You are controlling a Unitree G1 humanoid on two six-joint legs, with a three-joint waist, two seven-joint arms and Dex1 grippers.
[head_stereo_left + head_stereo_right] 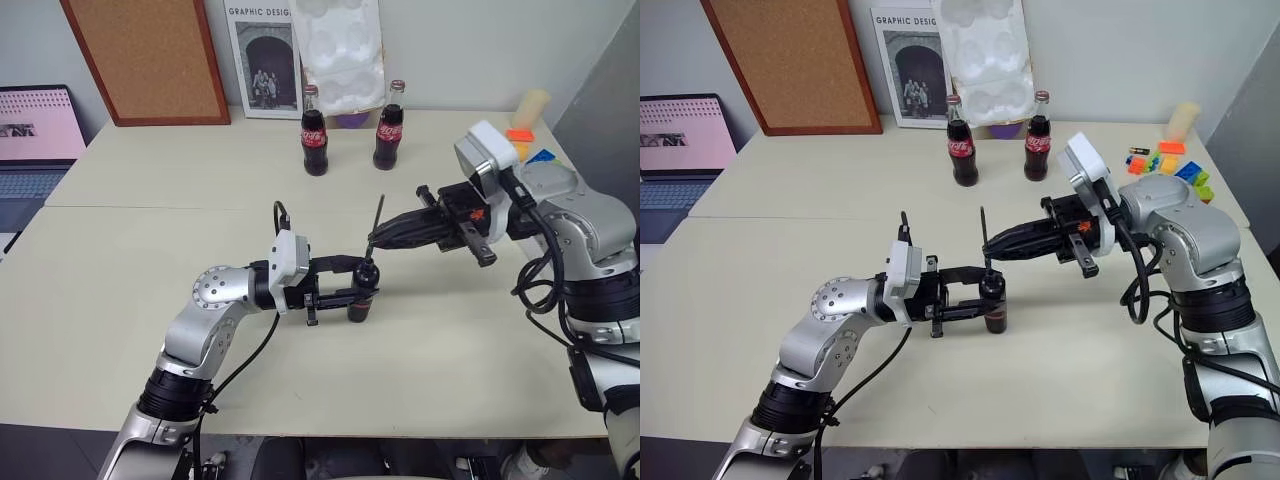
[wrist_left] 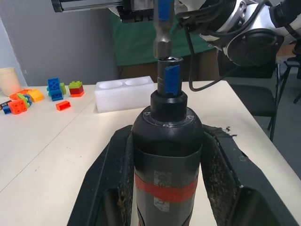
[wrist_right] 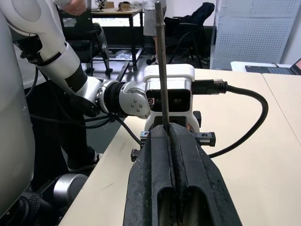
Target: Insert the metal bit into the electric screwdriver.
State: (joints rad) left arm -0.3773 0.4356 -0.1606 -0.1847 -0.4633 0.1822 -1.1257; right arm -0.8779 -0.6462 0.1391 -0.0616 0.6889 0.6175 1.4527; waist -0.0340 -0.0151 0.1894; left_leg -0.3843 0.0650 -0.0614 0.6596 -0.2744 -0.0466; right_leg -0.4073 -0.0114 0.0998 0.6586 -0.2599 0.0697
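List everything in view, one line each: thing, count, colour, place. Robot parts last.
electric screwdriver: 1, dark with red band, upright at table centre
metal bit: 1, dark grey, above the screwdriver's tip
cola bottles: 2, dark with red labels, table's far edge
toy bricks: several, mixed colours, far right
cork board: 1, brown, against the wall
laptop: 1, far left
left gripper: shut on the screwdriver
right gripper: shut on the bit

The left arm reaches in low with its tool point(image 1: 362, 290) pointing level toward the robot's right, fingers clamped on the electric screwdriver point(image 2: 167, 155). The right arm comes in higher, its tool point(image 1: 378, 237) pointing left (tipped slightly downward), fingers pressed together on the metal bit point(image 3: 160, 61).
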